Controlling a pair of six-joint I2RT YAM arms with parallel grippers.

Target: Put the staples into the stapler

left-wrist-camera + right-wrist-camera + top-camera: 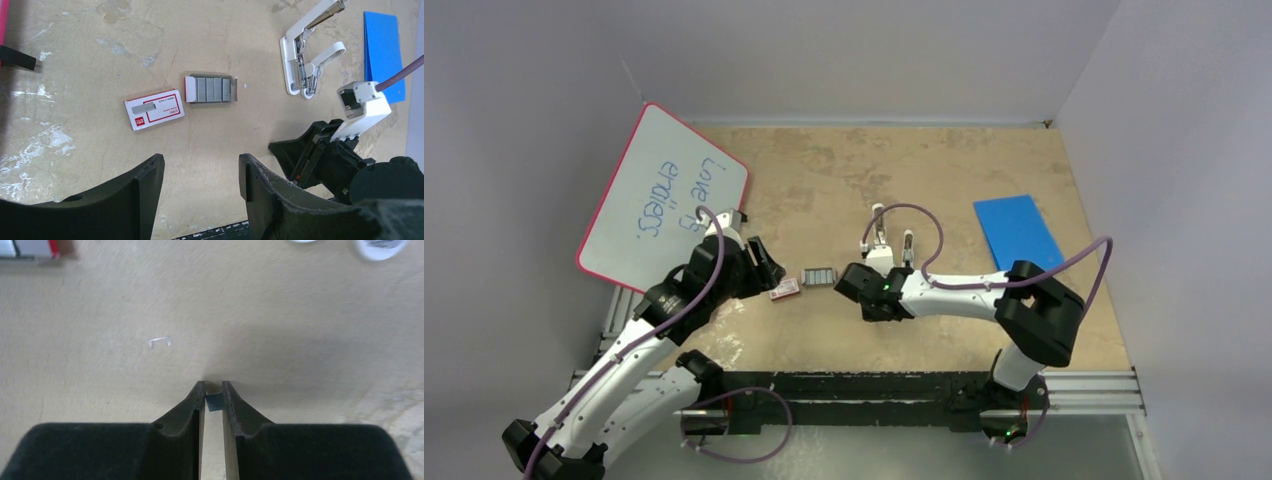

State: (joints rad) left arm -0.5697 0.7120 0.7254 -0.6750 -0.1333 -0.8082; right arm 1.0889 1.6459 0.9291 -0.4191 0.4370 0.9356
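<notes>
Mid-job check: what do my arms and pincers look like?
The left arm and right arm have white shells and black joints, each trailed by a purple cable. The left pincer and right pincer are matte black, with two curved tapering fingers.

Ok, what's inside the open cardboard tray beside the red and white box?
Grey staples, strips side by side, fill the tray. The tray's floor beneath them is covered, so nothing more shows.
</notes>
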